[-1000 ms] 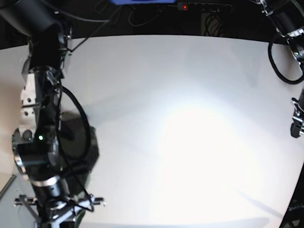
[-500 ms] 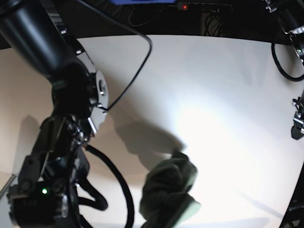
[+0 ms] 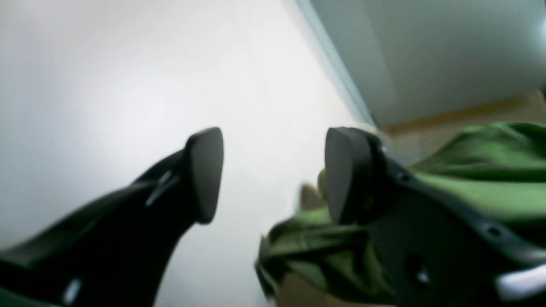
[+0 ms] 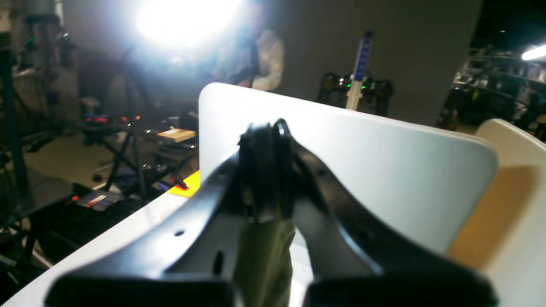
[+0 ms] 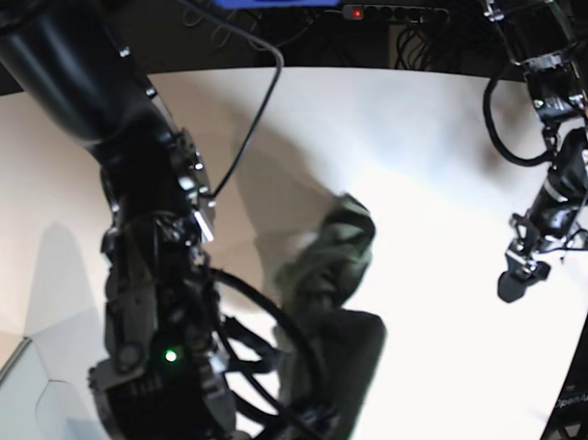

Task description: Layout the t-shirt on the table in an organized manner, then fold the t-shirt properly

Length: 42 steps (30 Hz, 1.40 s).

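Right hand (image 4: 266, 140) pinching olive cotton t-shirt (image 5: 334, 267), crumpled, hanging; left hand (image 3: 273, 175) spread at 3 o'clock above smooth white table (image 5: 417, 158).

Right pincer (image 4: 266, 170) clamped shut, arm filling the base view's near left. Left pincer (image 3: 273, 175) spread apart, empty.

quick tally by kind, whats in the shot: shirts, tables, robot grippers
t-shirt: 1
table: 1
grippers: 2, left gripper and right gripper
total: 4
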{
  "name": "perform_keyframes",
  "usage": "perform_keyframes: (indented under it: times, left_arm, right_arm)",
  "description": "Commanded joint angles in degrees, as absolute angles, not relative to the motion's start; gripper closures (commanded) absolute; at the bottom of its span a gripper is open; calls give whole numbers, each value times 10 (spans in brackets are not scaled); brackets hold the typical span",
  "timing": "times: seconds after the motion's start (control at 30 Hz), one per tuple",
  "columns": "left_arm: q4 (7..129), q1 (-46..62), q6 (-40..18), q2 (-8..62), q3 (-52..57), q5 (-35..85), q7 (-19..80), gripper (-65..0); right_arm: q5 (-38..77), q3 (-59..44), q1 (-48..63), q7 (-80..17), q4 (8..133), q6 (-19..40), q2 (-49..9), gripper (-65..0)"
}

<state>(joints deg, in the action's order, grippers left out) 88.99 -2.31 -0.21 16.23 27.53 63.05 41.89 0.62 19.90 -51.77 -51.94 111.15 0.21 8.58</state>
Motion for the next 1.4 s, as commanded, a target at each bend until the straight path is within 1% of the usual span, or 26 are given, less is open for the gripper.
perform_keyframes:
  times: [0.0,0.13,0.3,0.43,0.57,0.73,0.87,1.0,1.13,1.2,1.27,1.37]
  left_arm:
    - [907,-22,1,163,262,654,419,-370]
    - [931,-8,1,145,182,653,419,-370]
    - [931,-12,1,145,67,653,419,-370]
    - [922,-33,1,144,10,651,415,-370]
    - [908,-54,1,133,-37,604,414,-370]
    - [909,-57,1,95,-45,553,414,-370]
    - [903,-57,1,68,-44,512,413,-371]
    - [903,-57,1,43,-43,452,413,-371]
    - [903,-57,1,22,-41,391,412,-371]
    - [900,-57,1,15,-41,362,393,-371]
    - [874,-56,1,15,-44,336,347,-371]
    - [829,-55,1,22,-45,327,298,-370]
  right_arm:
    - [0,201,-541,-493,1115,2,90,0]
    - [0,211,-545,-493,1113,1,90,0]
    - [0,211,-567,-492,1098,1,90,0]
    - [0,211,-588,-493,1098,1,90,0]
    - [0,211,-608,-495,1091,1,90,0]
    - [0,212,-623,-495,1078,1,90,0]
    - [-1,232,-626,-495,1075,1,90,0]
    - [-30,255,-626,-492,1075,1,90,0]
    - [-35,269,-625,-492,1075,1,90,0]
    - [-35,270,-625,-492,1075,1,90,0]
    - [-35,269,-625,-492,1075,1,90,0]
    - [-36,269,-626,-492,1076,1,90,0]
